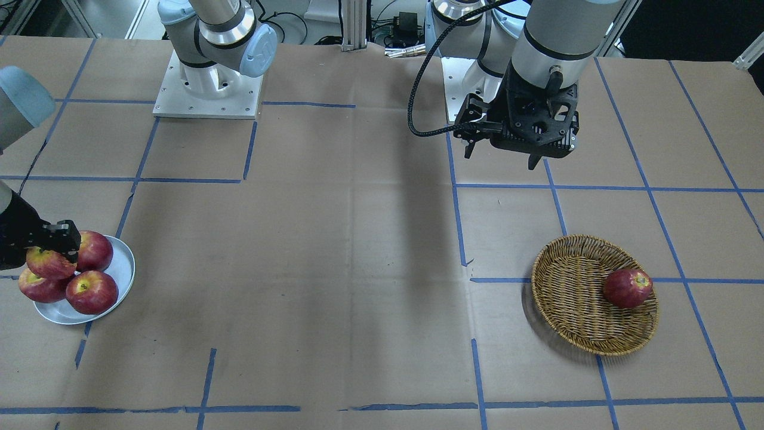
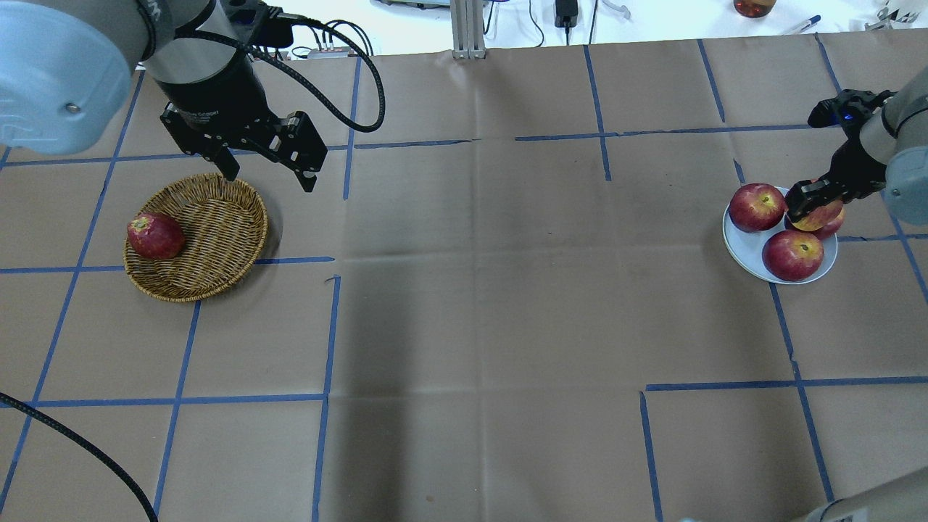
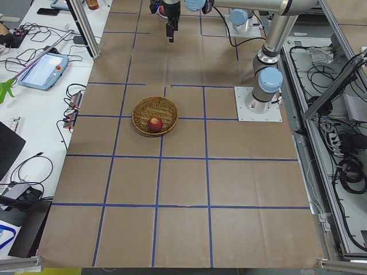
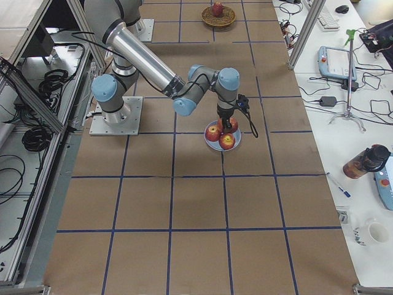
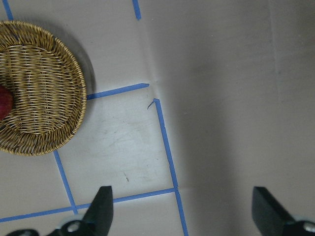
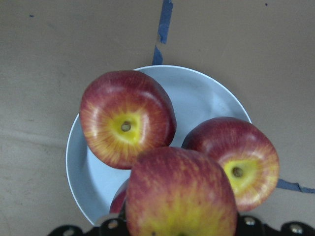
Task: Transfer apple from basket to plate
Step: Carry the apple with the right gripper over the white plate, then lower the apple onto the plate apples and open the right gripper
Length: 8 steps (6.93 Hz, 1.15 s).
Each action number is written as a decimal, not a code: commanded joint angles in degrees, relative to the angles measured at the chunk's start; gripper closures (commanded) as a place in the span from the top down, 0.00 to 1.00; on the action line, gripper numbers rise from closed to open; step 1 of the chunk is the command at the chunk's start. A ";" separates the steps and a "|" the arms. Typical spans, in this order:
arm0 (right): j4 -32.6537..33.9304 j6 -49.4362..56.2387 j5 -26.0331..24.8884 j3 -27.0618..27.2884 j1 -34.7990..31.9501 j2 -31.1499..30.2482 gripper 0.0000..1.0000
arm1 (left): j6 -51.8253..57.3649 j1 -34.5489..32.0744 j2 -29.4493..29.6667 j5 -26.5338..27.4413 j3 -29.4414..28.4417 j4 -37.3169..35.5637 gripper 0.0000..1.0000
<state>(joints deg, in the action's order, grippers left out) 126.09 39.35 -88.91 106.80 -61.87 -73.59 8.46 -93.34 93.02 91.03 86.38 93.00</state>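
Now the apple point(image 6: 179, 196) sits clamped between the right jaws.

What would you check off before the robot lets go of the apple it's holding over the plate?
1. Grip: the right gripper is shut on the apple: ok.
2. Position: the apple is above the plate, not the bare table: ok.
3. Free spot: three apples fill most of the plate, so a dropped one may roll off: not ok.
4. Contact: whether the apple rests on the others or hangs above them: cannot tell.
5. Other arm: the left gripper is open and far off by the basket, out of the way: ok.
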 commanded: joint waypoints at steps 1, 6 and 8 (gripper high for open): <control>1.18 0.11 0.23 0.08 -0.18 1.16 0.82 | 0.06 0.00 -0.38 0.11 0.01 0.08 0.99; -3.54 -0.50 1.44 -2.11 -2.36 -6.10 1.00 | -0.29 0.00 -0.47 -0.42 0.01 -0.10 0.99; -16.32 -6.35 1.37 -7.62 -5.78 -11.37 1.00 | -0.55 0.00 -0.22 -0.51 -0.07 -0.10 0.99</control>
<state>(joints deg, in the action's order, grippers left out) 117.38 36.65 -87.62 102.45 -65.57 -81.76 8.18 -93.34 92.59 90.62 86.37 92.90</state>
